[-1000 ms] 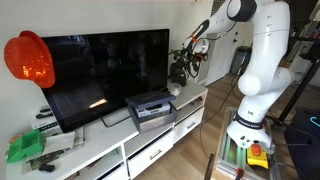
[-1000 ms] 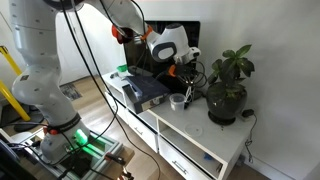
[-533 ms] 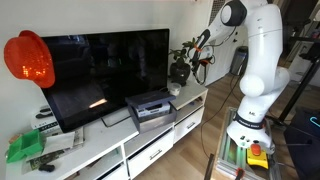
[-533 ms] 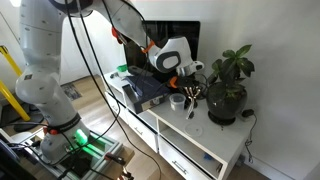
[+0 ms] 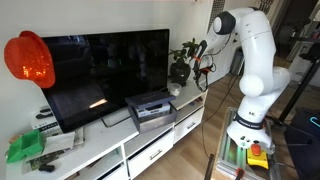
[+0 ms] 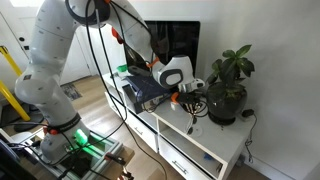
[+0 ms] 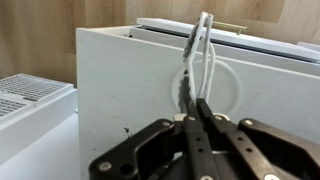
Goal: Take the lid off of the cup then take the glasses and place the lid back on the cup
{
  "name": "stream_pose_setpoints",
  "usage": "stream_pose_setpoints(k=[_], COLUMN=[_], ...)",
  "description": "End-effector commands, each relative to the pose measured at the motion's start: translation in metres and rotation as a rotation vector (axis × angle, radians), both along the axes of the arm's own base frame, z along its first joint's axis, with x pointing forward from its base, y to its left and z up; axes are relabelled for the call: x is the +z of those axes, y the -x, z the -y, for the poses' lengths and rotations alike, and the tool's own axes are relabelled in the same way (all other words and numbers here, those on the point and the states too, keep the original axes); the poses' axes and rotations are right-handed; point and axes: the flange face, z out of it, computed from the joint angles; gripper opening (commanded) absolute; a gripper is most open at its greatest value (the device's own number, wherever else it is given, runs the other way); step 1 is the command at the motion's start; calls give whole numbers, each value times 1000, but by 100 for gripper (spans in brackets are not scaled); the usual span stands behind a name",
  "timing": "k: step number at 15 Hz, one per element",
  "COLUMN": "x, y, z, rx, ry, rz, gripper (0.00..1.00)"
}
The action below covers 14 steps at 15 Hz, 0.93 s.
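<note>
My gripper [image 7: 197, 110] is shut on the glasses, a pale thin frame with dark arms that sticks up from between the fingers. In both exterior views the gripper [image 6: 188, 97] [image 5: 203, 66] is just above the top of the white cabinet [image 6: 205, 140], near the potted plant. The small pale cup [image 5: 174, 90] stands on the cabinet top beside the potted plant [image 5: 182, 64]. The lid is too small to make out. In the wrist view the cabinet's white top [image 7: 120, 90] fills the background.
A large TV [image 5: 105, 68] and a grey box-shaped device [image 5: 150, 108] stand on the cabinet. The dark potted plant [image 6: 228, 88] is at its end. An orange hat [image 5: 28, 58] hangs by the TV. Cables trail from the arm across the cabinet.
The arm has moved down to just above the cabinet top, near the cup and plant, carrying the glasses with it. The jaws stayed shut.
</note>
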Motion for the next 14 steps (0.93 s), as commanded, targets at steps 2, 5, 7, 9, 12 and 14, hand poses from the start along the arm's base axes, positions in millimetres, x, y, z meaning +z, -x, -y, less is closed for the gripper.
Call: stream_pose_setpoints(k=[2, 5, 7, 9, 12, 14], x=[-24, -39, -50, -59, -73, -82], y=[-9, -16, -22, -29, -41, -49], z=[30, 44, 52, 59, 63, 63], rx=[13, 35, 44, 47, 48, 52], ry=[112, 177, 209, 227, 235, 238], rz=[6, 12, 19, 25, 35, 35], gripper=[2, 2, 2, 2, 2, 2])
